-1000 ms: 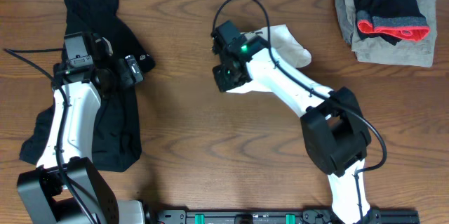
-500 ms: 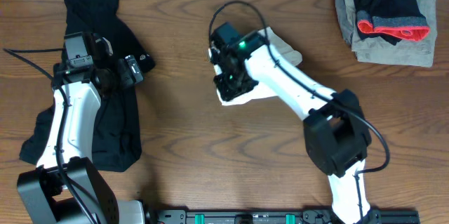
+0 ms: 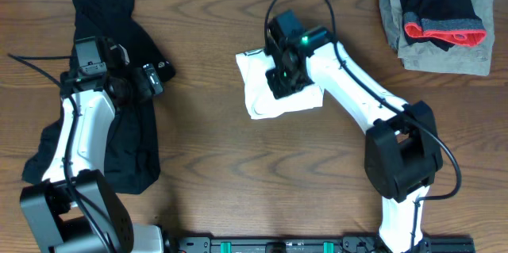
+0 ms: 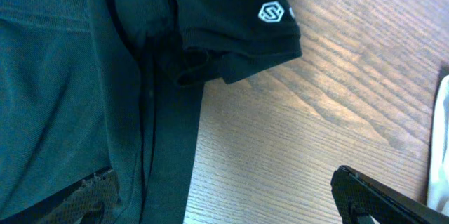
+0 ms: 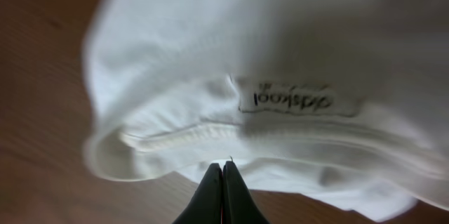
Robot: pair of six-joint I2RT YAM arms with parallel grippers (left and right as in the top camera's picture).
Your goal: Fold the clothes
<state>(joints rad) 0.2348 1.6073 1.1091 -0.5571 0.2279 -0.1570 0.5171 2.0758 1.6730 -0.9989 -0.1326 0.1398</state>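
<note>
White cotton fills the right wrist view: the white shirt (image 5: 280,48) lies bunched on the table (image 3: 230,174), its neck label (image 5: 284,100) facing the camera with the print upside down. My right end effector (image 5: 223,173) is closed down narrow, both fingertips pressed together at the stitched hem of the white shirt, pinching that edge. From overhead the same end effector (image 3: 282,78) sits over the upper middle of the white shirt (image 3: 262,102), which is crumpled into a rough rectangle.

Well apart to the left of the white shirt lies the black shirt (image 3: 127,138), spread long and unfolded, one end reaching toward the far edge of the table. My left end effector (image 4: 231,206) hangs over the side of it that faces the white shirt, and it stands wide: one finger shows at the lower left of the wrist view over dark cloth, the other at the lower right over bare wood. Nothing is between them. A short sleeve with a small white hexagon logo (image 4: 270,12) lies flat just beyond.

Far to the right of the white shirt, a folded grey garment (image 3: 444,51) carries a folded black piece with a red band (image 3: 440,7) on top.
</note>
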